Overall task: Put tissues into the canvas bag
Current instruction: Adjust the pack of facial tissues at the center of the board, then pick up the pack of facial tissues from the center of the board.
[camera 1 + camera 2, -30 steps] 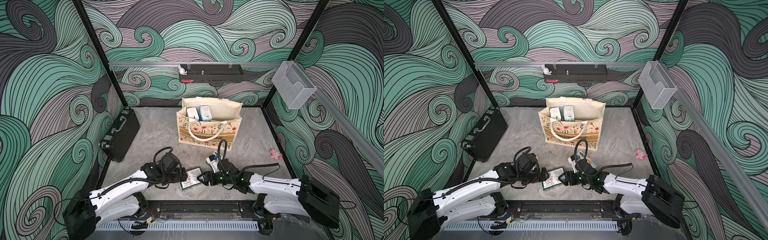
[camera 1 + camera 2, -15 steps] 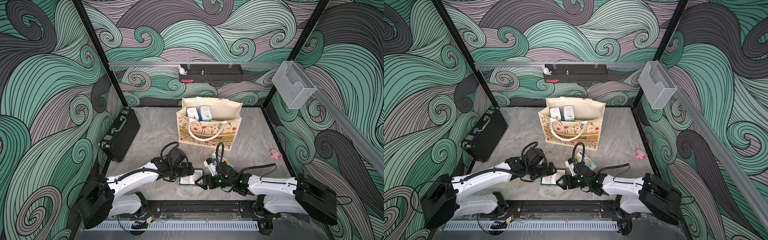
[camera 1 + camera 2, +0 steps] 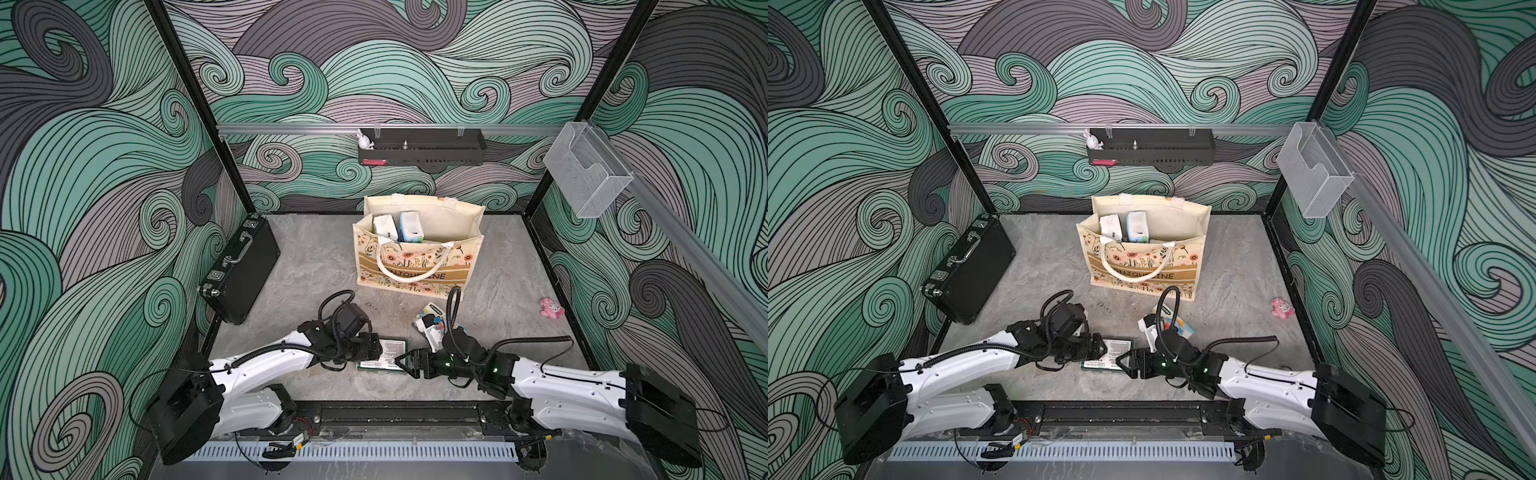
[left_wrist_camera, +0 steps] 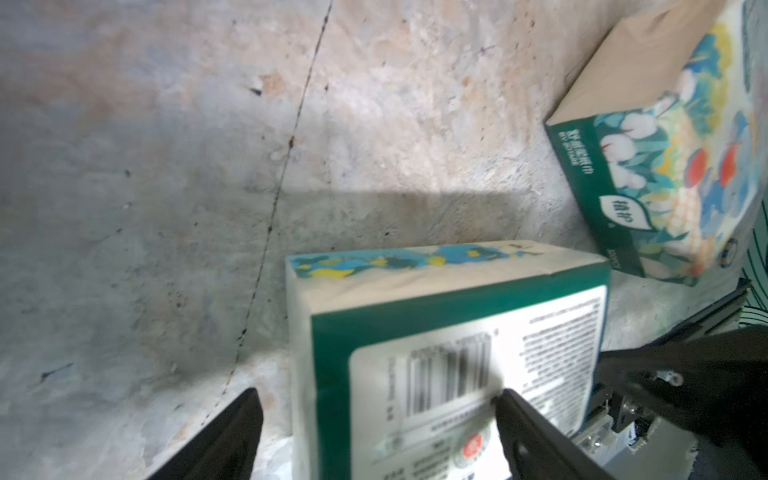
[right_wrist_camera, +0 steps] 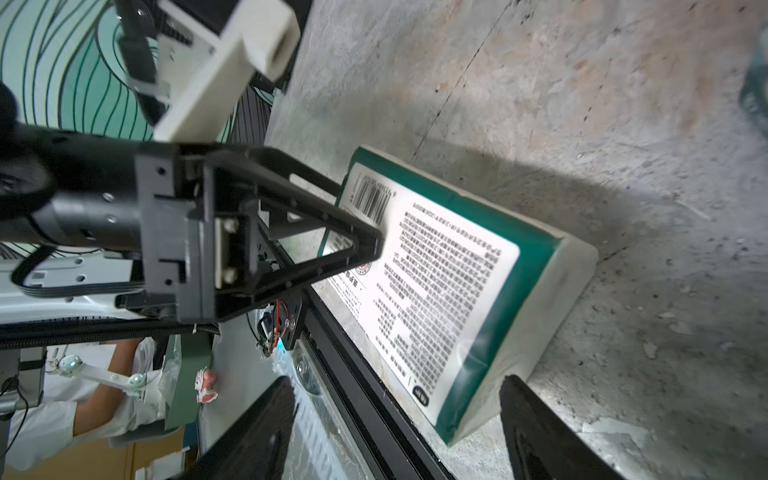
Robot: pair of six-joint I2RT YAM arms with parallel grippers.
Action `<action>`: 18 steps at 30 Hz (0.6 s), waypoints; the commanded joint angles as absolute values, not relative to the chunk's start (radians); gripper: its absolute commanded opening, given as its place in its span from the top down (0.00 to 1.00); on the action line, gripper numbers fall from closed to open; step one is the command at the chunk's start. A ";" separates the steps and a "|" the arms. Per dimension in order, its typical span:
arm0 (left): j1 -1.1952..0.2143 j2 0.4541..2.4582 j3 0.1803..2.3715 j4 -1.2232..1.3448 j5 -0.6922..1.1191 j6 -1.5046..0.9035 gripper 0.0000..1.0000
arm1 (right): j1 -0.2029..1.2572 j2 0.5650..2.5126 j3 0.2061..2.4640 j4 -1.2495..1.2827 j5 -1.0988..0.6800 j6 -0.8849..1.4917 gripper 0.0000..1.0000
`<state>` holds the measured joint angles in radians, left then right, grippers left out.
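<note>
1. The grey stone-look bench [image 3: 311, 266] carried the bag, the briefcase, the packs and the toy.
2. The canvas bag [image 3: 419, 266] stood upright toward the back of the bench, mouth open and one rope handle hanging down its flowered front. It shows in both top views.
3. A black briefcase [image 3: 245, 270] leaned closed against the side wall on the left arm's side, well apart from the bag.
4. The left gripper [image 3: 379, 351] lay low over the near end of the bench. Its jaws were spread wide: in the right wrist view one finger rested on the printed label of the dark green pack [image 5: 457, 270], and the other ran beside the pack's edge. It was not clamped on the pack.
5. The right gripper [image 5: 399, 382] faced the left gripper from the other end of the same pack. Its jaws were also wide apart, with the pack's end just ahead of the gap and neither finger touching it.
6. The dark green pack [image 3: 392, 353] lay flat on the bench with its label up, between the two grippers and near the front edge.
7. A floral pack [image 4: 665, 166] sat on the bench between the bag and the right arm, partly hidden by that arm's cable in both top views.
8. A white pack [image 3: 384, 226] and a light blue pack [image 3: 411, 226] stood on end inside the bag, side by side at the end nearer the briefcase.
9. A pink toy [image 3: 551, 308] lay alone near the opposite side wall.
</note>
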<state>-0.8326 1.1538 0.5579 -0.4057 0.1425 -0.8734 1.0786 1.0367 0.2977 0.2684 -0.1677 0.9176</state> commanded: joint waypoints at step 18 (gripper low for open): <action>-0.832 0.998 0.458 -0.399 0.112 -0.857 0.81 | 1.018 1.122 0.266 0.361 -0.187 0.951 0.22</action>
